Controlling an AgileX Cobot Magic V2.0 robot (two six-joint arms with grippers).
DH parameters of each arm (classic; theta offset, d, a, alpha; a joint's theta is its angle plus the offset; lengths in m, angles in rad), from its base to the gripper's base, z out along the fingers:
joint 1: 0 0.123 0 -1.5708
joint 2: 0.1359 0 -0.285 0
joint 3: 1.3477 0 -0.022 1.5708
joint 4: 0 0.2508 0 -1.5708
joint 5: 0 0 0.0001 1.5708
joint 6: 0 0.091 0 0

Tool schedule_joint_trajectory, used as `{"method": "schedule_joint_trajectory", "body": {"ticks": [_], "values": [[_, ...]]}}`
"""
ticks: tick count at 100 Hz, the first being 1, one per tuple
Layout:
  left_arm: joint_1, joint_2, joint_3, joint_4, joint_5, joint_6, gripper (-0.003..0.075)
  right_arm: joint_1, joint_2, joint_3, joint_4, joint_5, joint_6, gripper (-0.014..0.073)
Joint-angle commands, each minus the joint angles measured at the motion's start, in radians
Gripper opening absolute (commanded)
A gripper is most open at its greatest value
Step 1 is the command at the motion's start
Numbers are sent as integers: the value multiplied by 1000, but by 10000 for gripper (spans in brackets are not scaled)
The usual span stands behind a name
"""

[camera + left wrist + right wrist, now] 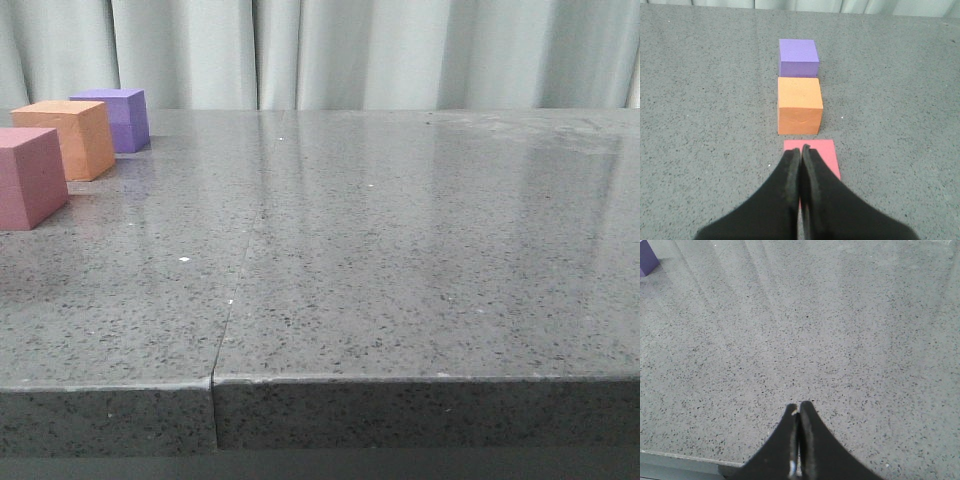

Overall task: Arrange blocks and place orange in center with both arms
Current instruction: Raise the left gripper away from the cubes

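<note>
Three cubes stand in a row at the far left of the grey speckled table. The pink cube point(28, 176) is nearest, the orange cube point(70, 138) is in the middle, the purple cube point(118, 118) is farthest. In the left wrist view the purple cube point(798, 57), orange cube point(799, 105) and pink cube point(817, 152) line up. My left gripper point(800, 150) is shut and empty, hovering over the pink cube. My right gripper point(799, 406) is shut and empty over bare table near the front edge. Neither gripper shows in the front view.
A seam point(240, 262) runs front to back through the tabletop left of centre. A pale curtain point(380, 50) hangs behind the table. A corner of the purple cube point(647, 259) shows in the right wrist view. The table's front edge point(675, 458) lies close to my right gripper.
</note>
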Motion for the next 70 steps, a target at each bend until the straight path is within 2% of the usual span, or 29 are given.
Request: {"method": "schedule_joint_trajectory", "body": {"ticks": [1, 22, 37, 70], "values": [[-8, -51, 6, 11, -72, -6, -20, -6, 8, -24, -21, -76, -5, -7], [-8, -146, 95, 1, -67, -25, -20, -6, 8, -24, -21, -76, -5, -7], [-8, -197, 167, 11, -67, -91, -20, -6, 8, -24, -21, -76, -5, -7], [-8, -309, 334, 13, -80, -95, -20, -6, 8, -24, -21, -76, -5, -7]]}}
